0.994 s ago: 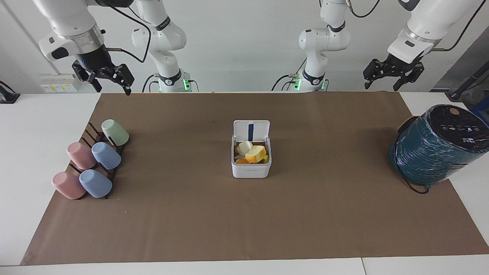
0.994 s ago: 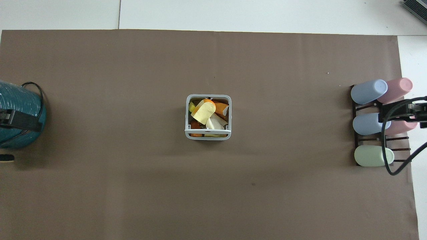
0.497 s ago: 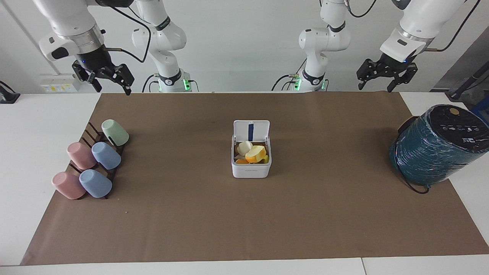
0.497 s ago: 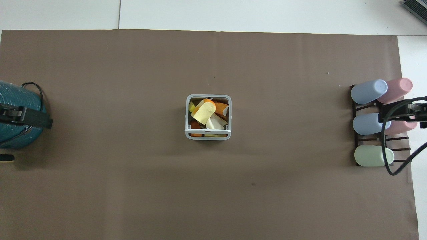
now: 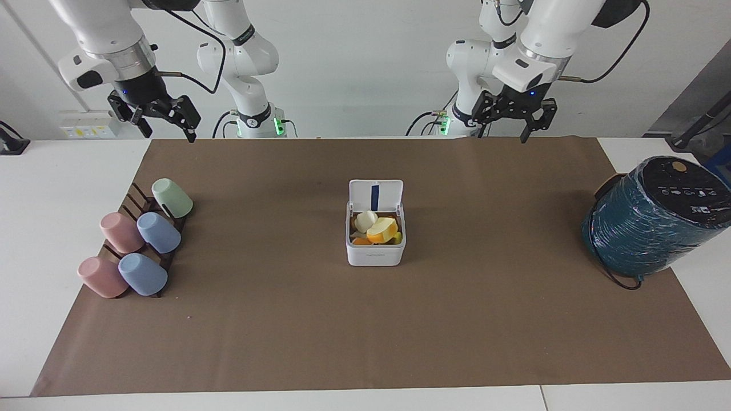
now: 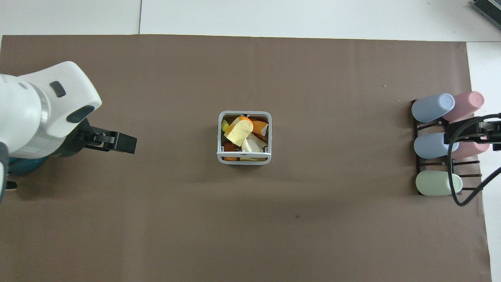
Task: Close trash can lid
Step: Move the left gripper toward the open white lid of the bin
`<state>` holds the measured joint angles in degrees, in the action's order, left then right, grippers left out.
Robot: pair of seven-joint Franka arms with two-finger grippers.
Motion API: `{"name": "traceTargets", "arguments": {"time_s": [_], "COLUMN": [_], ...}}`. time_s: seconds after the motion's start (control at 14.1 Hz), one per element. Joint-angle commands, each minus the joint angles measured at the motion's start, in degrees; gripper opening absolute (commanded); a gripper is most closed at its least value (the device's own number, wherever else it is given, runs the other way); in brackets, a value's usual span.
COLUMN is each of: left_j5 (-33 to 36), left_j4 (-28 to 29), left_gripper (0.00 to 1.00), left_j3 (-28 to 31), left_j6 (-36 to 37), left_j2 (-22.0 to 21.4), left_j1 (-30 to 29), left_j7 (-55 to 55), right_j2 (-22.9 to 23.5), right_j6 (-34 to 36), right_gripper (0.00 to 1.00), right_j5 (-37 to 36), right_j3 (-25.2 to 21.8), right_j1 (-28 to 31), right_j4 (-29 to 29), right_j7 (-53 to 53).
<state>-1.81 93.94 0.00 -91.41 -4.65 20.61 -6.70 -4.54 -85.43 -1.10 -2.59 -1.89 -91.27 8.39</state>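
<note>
Standing upright, lid (image 5: 376, 195) hinged at trash can's (image 5: 375, 252) robot-side edge.

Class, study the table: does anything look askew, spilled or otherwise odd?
Nothing is spilled. Two things stand out: the large teal cylinder at the left arm's end stands half off the brown mat, and the trash can sits with its lid upright, peels piled to the rim.
</note>
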Motion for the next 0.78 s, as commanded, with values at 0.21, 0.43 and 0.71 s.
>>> {"name": "traceTargets", "arguments": {"time_s": [0.21,0.43,0.71], "left_j5": [-1.4,-3.3,-3.3], "left_j4": [8.7,12.3,14.4], "left_gripper": [1.0,1.0,0.91], "left_j3": [0.8,0.9,0.8], "left_j6": [-9.4,-17.2,-22.7], "left_j2": [-3.3,-2.4,0.5], "left_j1": [10.7,15.6,20.1], "left_j7": [-11.5,-17.3,-19.8], "right_j2": [-1.2,-1.2,-1.2], "right_j6": [0.3,0.3,0.3], "right_gripper": [1.0,1.0,1.0], "right_j5": [1.0,1.0,1.0], "right_j3": [0.1,0.1,0.1], "right_j1": [0.4,0.4,0.4], "right_j4": [-1.2,-1.2,-1.2], "right_j7": [-1.4,-1.4,-1.4]}}
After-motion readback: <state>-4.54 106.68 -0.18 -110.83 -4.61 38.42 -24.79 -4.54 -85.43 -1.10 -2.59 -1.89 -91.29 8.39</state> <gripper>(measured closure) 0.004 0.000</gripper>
